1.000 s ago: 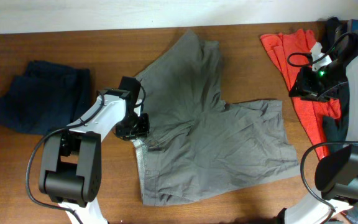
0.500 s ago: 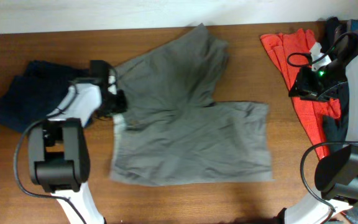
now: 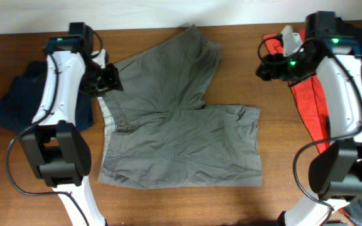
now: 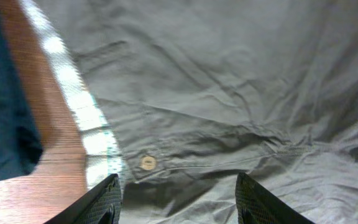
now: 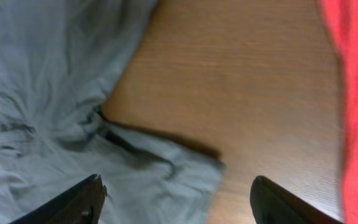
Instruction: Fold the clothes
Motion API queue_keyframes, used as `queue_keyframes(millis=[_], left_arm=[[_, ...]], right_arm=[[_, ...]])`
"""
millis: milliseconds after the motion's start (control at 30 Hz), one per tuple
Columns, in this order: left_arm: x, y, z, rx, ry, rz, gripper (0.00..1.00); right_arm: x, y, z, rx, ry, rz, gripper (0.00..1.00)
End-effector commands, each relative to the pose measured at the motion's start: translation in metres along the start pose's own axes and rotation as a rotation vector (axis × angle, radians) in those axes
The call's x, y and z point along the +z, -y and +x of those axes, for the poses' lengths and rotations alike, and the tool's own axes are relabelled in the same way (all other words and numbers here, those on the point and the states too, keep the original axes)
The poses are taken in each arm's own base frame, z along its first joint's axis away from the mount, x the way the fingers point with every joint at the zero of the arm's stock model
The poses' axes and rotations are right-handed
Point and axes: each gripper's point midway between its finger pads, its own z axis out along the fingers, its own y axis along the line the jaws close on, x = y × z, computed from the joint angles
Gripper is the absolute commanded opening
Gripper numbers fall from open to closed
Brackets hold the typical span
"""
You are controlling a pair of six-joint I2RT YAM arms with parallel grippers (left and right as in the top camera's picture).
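Black left fingers [image 4: 106,200] apart above grey-olive shorts [image 4: 229,93]

I work at a wooden table [image 3: 244,63] against a pale wall [image 3: 168,12], seemingly a robot test bench. Laundry lies on it: grey-olive shorts [image 3: 181,138], a navy garment [image 3: 14,103], a red-orange garment [image 3: 308,103].

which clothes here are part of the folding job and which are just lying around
Part of the job:
- grey shorts, spread out in the middle

Just lying about:
- navy garment, far left
- red garment, far right
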Motion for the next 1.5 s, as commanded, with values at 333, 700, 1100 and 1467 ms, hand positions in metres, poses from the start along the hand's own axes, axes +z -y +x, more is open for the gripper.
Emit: queue_keyframes(millis=[333,700,1100,1467], left_arm=[[0.024,0.053,0.020,0.200,-0.024,-0.118,0.59],[0.118,0.038,0.030,0.194,-0.199,-0.171,0.58],[0.143,0.030,0.037,0.186,-0.254,-0.186,0.58],[0.143,0.030,0.037,0.186,-0.254,-0.187,0.58]], right_arm=[[0.185,-0.038,-0.012,0.101,-0.009,-0.299,0.82],[0.217,-0.054,-0.017,0.083,0.029,-0.287,0.77],[0.225,-0.049,-0.025,0.093,0.067,-0.244,0.34],[0.231,-0.043,-0.024,0.097,0.069,-0.222,0.04]])
